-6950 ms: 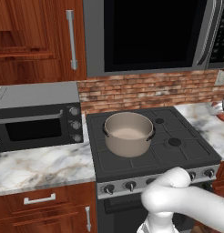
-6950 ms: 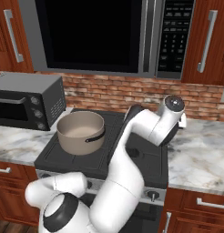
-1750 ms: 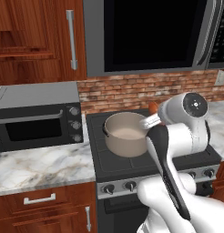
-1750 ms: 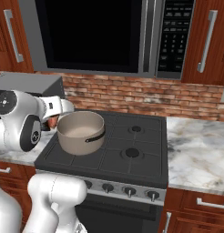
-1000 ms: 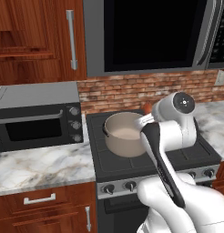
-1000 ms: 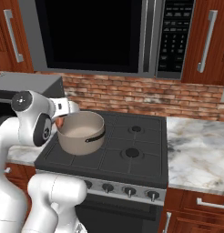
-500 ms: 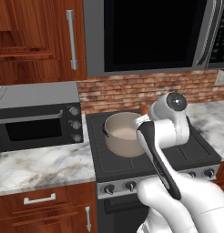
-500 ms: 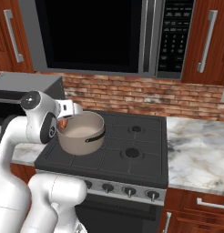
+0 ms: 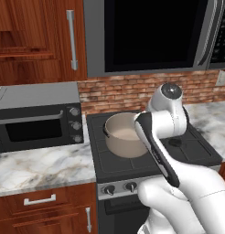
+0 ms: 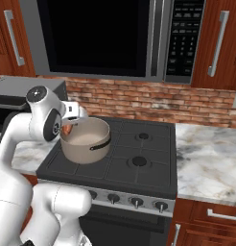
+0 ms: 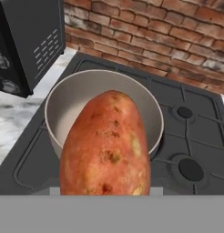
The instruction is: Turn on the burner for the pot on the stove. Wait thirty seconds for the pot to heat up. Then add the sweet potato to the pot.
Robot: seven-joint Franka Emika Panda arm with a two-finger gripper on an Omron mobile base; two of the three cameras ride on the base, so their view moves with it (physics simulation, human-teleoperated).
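The sweet potato (image 11: 104,145), reddish-orange and oblong, hangs just over the near rim of the pot (image 11: 82,98) in the hand view. In the right base view my gripper (image 10: 73,116) is shut on the sweet potato (image 10: 67,129) at the left rim of the grey-beige pot (image 10: 86,141). The pot (image 9: 123,137) stands on the stove's (image 9: 132,164) front-left burner (image 11: 34,159). My arm hides the gripper in the left base view.
A grey toaster oven (image 9: 36,121) sits on the marble counter left of the stove, close to the pot. Two bare round burner caps (image 11: 191,168) lie to the pot's right. Black knobs (image 10: 136,202) line the steel front strip. A microwave (image 10: 96,33) hangs overhead.
The arm has swung in toward the pot with the sweet potato still held, bringing the hand to the pot's rim.
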